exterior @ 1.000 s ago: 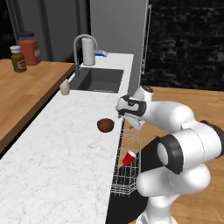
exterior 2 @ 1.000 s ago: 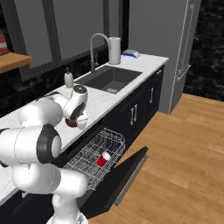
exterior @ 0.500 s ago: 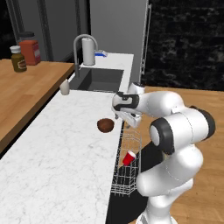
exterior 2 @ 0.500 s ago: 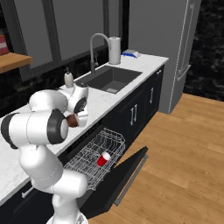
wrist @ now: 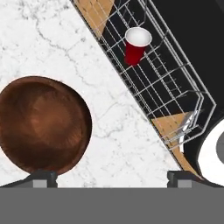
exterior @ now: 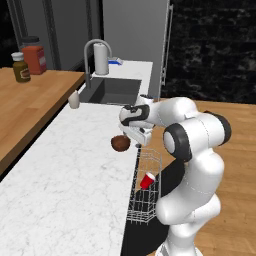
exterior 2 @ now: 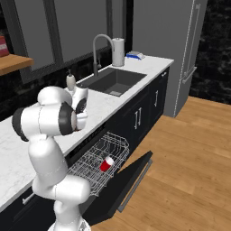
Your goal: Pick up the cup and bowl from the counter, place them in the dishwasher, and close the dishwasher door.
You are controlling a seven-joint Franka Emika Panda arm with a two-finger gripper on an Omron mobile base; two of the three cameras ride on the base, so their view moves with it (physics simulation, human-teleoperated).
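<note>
I have the gripper (exterior: 134, 134) low over the counter (exterior: 70, 185), its 2 dark fingertips (wrist: 41, 179) spread wide at the bottom of the hand view with nothing between them. From the base views I cannot tell how far apart the fingers are.

The bowl (wrist: 43, 129) is round, dark brown and wooden-looking, with a streaky grain inside. It sits upright on the white marble, mouth up, just ahead of the left fingertip and off to that side rather than centred between the 2 tips. In the left base view the bowl (exterior: 120, 143) lies just beside the gripper, near the counter's front edge.

The marble is matte white with thin grey veins.

The cup (wrist: 136, 45) is a small red tapered cup with a white inside. It rests in the white wire rack (wrist: 175, 92) of the dishwasher (exterior 2: 106, 158), well ahead of the gripper and below counter level. It is tilted, its long axis leaning, with the open mouth toward the hand camera. The dishwasher door (exterior 2: 128, 180), a flat black panel, hangs open beneath the rack.
</note>
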